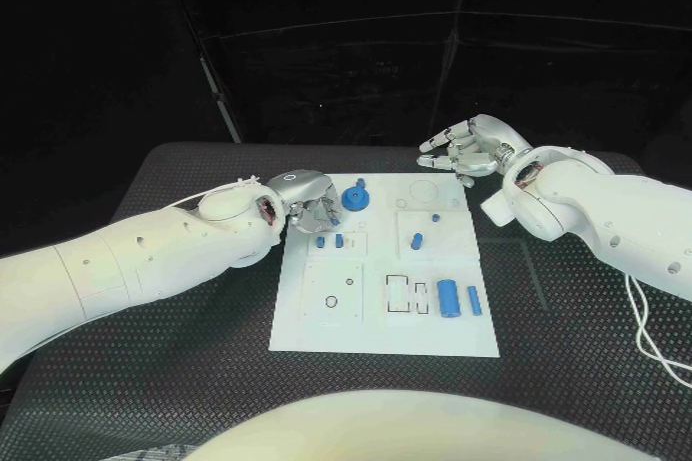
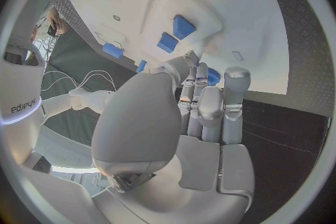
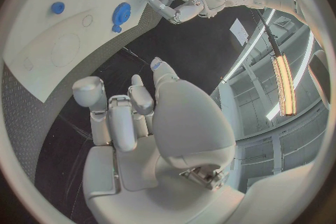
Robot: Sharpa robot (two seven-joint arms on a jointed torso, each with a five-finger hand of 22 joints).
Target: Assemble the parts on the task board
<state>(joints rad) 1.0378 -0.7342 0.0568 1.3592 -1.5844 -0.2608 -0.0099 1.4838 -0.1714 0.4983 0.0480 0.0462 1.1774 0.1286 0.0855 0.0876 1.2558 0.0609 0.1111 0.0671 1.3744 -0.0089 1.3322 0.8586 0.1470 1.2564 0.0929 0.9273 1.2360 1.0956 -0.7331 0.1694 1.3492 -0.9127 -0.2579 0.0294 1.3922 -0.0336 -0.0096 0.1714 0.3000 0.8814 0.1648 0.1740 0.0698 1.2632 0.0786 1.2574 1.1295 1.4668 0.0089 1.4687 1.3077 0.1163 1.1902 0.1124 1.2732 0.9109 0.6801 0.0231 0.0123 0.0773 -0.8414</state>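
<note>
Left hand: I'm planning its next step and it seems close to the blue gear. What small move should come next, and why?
Probably keep the left hand's fingers closed on the small blue piece and move it to its place on the board. The hand sits at the white board's upper-left edge, right beside the gear, and appears to hold a small blue piece at its fingertips. The right hand hovers off the board's far corner, open.

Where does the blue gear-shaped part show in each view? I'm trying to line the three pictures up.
Head view: the blue gear-shaped part sits at the far left of the task board, just beside the left hand.
Left wrist view: a sliver of it peeks out behind the fingers.
Right wrist view: it lies on the board near the left hand.
Shared landmark: the left hand next to the gear.
</note>
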